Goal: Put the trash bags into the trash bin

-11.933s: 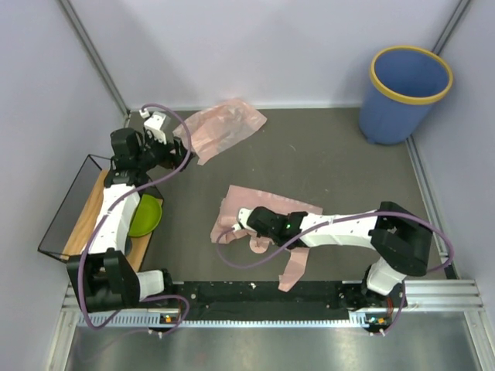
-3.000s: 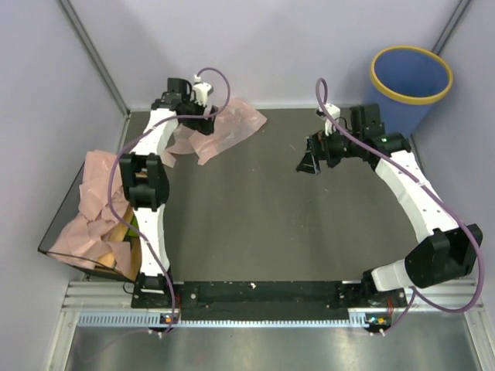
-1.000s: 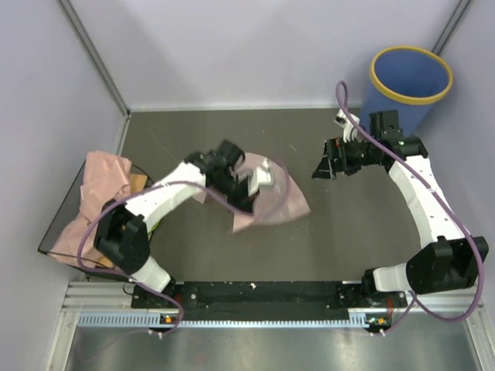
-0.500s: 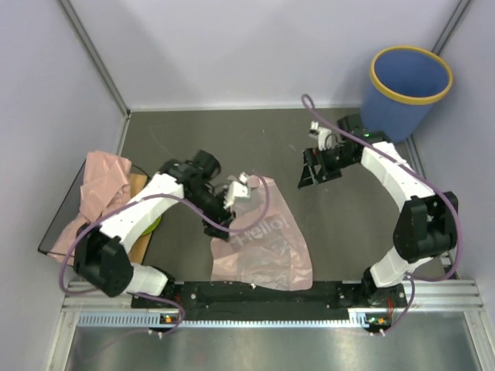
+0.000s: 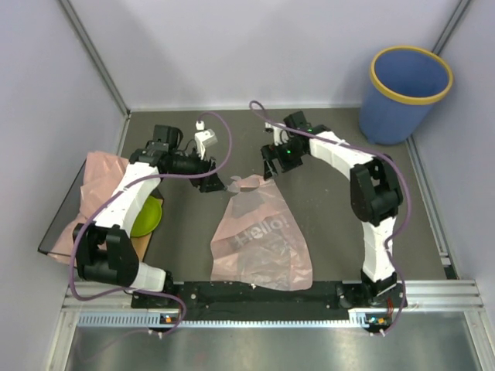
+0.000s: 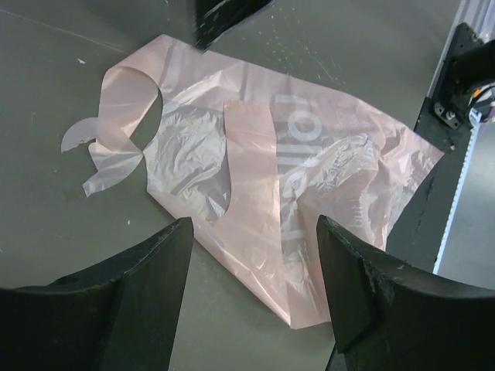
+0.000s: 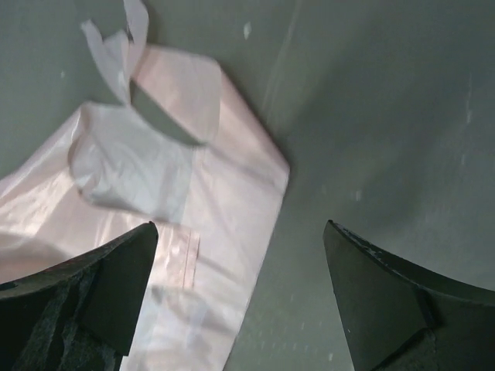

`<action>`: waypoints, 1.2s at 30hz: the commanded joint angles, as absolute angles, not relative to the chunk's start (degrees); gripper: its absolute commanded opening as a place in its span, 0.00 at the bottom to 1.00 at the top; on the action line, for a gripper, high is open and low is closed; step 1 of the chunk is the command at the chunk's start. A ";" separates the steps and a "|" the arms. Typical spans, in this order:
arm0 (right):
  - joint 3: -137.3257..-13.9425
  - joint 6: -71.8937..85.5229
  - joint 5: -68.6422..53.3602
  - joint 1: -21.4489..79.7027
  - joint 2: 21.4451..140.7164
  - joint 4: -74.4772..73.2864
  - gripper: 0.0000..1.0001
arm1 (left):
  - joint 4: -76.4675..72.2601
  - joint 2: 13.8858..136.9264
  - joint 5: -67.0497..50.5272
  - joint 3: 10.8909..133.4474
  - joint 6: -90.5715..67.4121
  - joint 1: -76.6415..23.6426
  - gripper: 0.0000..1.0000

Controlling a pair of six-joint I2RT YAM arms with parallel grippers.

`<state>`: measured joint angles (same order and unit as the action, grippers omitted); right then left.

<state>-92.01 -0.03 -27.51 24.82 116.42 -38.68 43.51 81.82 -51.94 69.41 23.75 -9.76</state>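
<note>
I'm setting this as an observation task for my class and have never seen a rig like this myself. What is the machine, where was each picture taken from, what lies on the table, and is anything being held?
The machine is two robot arms bolted at the near edge of a table. One picture looks down from above; the other two come from cameras on each wrist, with the dark fingers at the picture's bottom edge.

A pink trash bag with "Hello!" lettering lies flat on the grey table. Another pink bag is draped over a wire basket at the left, beside a green bowl. The blue trash bin stands in the far right corner.

The left gripper and right gripper are both open above the bag's handles. Nothing is held.
</note>
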 commanded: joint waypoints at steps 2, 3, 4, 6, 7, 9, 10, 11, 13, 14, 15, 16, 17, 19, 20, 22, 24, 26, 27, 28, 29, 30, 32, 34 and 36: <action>-100.19 -6.40 -15.48 31.45 122.50 -34.89 0.93 | 36.91 80.60 -57.83 67.50 17.32 -7.56 0.71; -101.07 -7.29 -14.77 31.99 123.22 -35.07 0.93 | 36.83 80.42 -58.18 67.33 17.49 -6.95 0.71; -101.34 -7.90 -14.07 32.43 123.92 -35.50 0.93 | 36.91 80.25 -58.44 67.24 17.58 -6.86 0.71; -101.43 -9.22 -13.62 33.40 125.68 -35.95 0.92 | 36.39 79.98 -58.71 66.71 17.06 -6.16 0.71; -101.34 -9.40 -13.01 33.66 126.03 -36.21 0.91 | 35.95 79.72 -58.88 66.36 16.79 -6.15 0.71; -101.42 -9.67 -12.22 34.53 127.43 -36.12 0.90 | 34.81 79.02 -58.80 65.31 15.83 -5.72 0.71; -101.60 -9.84 -11.17 34.98 127.88 -36.21 0.89 | 33.67 78.75 -58.71 64.87 15.47 -5.80 0.71; -101.60 -9.84 -10.47 35.33 128.32 -36.21 0.88 | 33.14 78.58 -58.28 64.52 15.12 -5.80 0.71; -101.78 -9.76 -8.54 36.21 129.28 -36.21 0.78 | 32.35 78.14 -57.75 63.99 14.15 -5.63 0.70; -101.95 -9.58 -8.00 36.47 129.55 -36.21 0.74 | 32.00 78.05 -57.31 63.55 13.80 -5.62 0.70; -101.87 -9.32 -7.91 36.47 129.64 -36.21 0.60 | 31.82 77.87 -56.87 63.37 13.02 -5.54 0.70; -101.95 -9.06 -8.08 36.47 129.38 -36.30 0.50 | 31.73 77.78 -56.78 63.20 12.75 -5.54 0.69; -101.78 -9.31 -8.26 36.47 128.85 -36.82 0.41 | 31.64 77.61 -56.69 62.85 12.40 -5.54 0.68; -101.17 -9.40 -10.62 36.13 125.08 -37.18 0.16 | 31.20 76.65 -56.69 62.32 11.60 -5.54 0.69; -100.21 -9.06 -11.94 35.95 122.89 -37.79 0.03 | 30.07 76.29 -56.78 61.10 11.17 -5.54 0.69; -99.06 -8.62 -17.65 35.34 115.72 -38.41 0.00 | 28.05 74.36 -57.74 59.60 9.32 -5.62 0.72; -96.60 -8.18 -22.03 35.16 110.59 -38.32 0.00 | 24.19 72.43 -57.74 57.22 6.60 -5.62 0.74; -93.89 -7.13 -25.39 34.98 103.29 -38.23 0.00 | 21.72 70.76 -58.44 55.47 4.67 -5.80 0.77; -92.91 -6.68 -28.45 34.98 100.75 -37.80 0.00 | 18.75 70.06 -58.71 54.94 4.05 -5.80 0.77; -91.86 -5.72 -29.61 34.89 98.72 -37.53 0.00 | 17.33 69.35 -59.41 54.32 3.43 -5.97 0.78; -89.76 -5.02 -30.66 34.98 95.05 -37.18 0.00 | 15.57 67.34 -59.68 53.10 2.91 -6.41 0.78; -88.78 -4.49 -32.50 34.98 93.36 -36.92 0.00 | 12.51 66.28 -60.29 52.39 2.81 -6.76 0.79; -85.80 -3.61 -33.92 35.07 88.97 -36.21 0.00 | 8.89 62.69 -62.13 50.02 2.73 -7.73 0.79; -84.38 -2.90 -35.76 35.07 86.41 -36.04 0.00 | 5.28 60.31 -63.36 48.87 3.07 -8.78 0.87; -82.62 -2.29 -38.04 35.07 83.08 -35.86 0.00 | 4.66 57.31 -63.64 48.34 5.44 -11.59 0.91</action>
